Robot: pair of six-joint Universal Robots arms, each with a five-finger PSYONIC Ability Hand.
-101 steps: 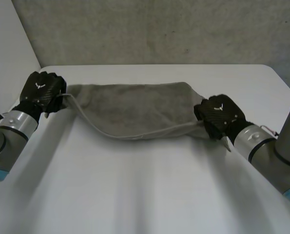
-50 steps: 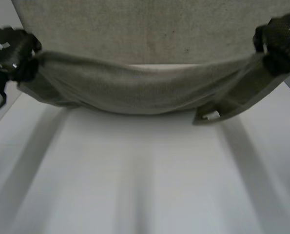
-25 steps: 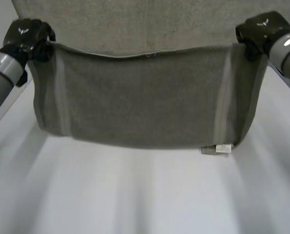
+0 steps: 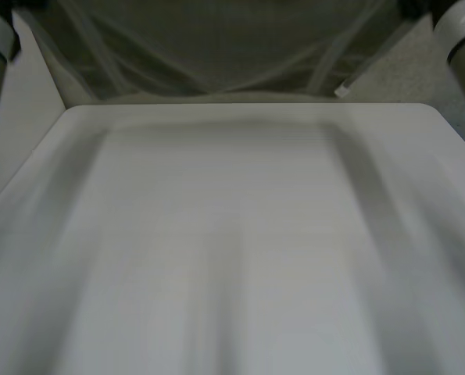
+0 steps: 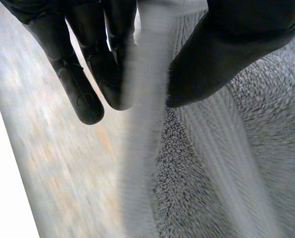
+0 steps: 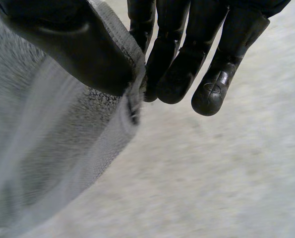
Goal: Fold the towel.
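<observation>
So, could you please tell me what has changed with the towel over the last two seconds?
The towel, which lay spread out on the white table, was lifted clear and stretched out between both hands, then carried higher. It now hangs above the table's far edge. Unchanged: the left hand and right hand keep pinching its two ends between thumb and fingers.
</observation>
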